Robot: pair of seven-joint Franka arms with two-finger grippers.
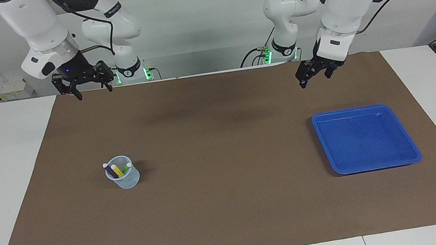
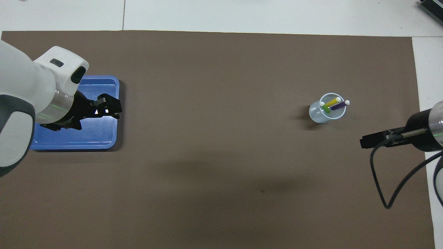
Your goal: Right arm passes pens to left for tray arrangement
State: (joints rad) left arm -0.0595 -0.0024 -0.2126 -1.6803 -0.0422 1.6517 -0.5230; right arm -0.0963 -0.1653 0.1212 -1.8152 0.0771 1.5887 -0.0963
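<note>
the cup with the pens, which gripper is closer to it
Right. The right gripper hangs open above the mat's edge at the cup's end; the left gripper hangs open by the tray.

Purple, yellow and green pens (image 1: 117,170) in a translucent cup (image 1: 124,180); blue tray (image 1: 409,148); brown mat (image 1: 229,205)

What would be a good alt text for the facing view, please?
Three thin marker pens, purple, yellow and green, stand in a small translucent plastic cup on a brown mat; a shallow blue plastic tray lies empty toward the left arm's end. The right gripper and left gripper hang raised, holding nothing.
</note>
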